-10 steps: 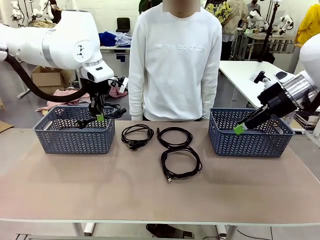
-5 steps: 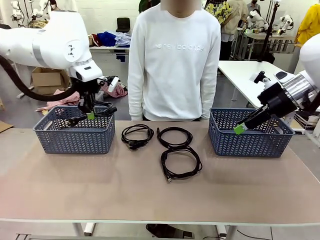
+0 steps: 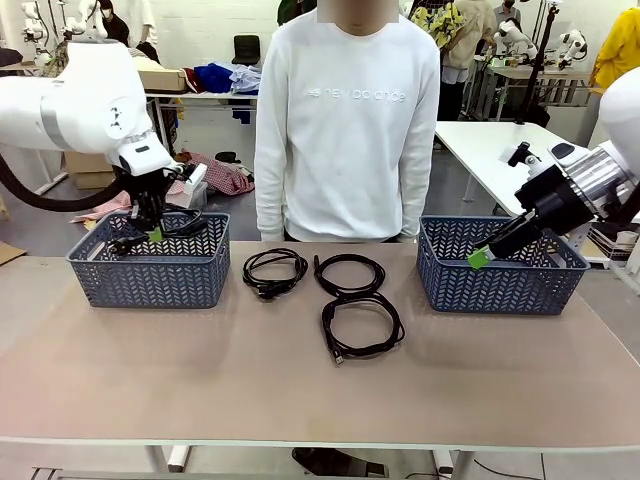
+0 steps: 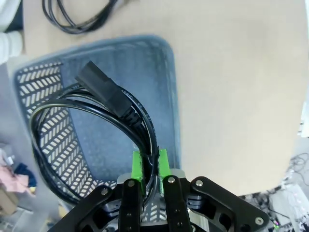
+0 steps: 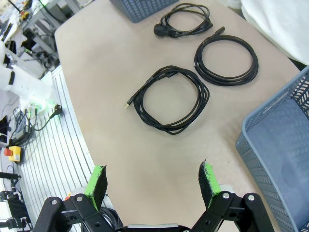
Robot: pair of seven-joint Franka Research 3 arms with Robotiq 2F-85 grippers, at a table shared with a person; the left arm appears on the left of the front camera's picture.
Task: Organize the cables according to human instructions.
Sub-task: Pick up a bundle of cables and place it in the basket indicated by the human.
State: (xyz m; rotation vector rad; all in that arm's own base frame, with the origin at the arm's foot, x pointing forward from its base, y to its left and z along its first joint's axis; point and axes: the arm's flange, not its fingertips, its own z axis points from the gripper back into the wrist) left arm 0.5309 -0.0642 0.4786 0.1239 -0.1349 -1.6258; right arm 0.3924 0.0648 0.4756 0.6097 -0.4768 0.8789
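Robotics lab: tan worktable [image 3: 490, 145], clothes pile [image 3: 228, 178] on floor [image 3: 460, 190], cluttered bench [image 3: 215, 96] behind.

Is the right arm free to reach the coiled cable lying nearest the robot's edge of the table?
Probably yes. The right gripper is open and empty beside the right basket, and that cable lies on bare table, nothing between them.

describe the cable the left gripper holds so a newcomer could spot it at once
Find the grey-blue plastic basket at the robot's left end of the tan table. Just above it, the left gripper is shut on a thin black coiled cable. Unlike the three black coils lying flat on the table, it hangs in the air and ends in a chunky rectangular plug.
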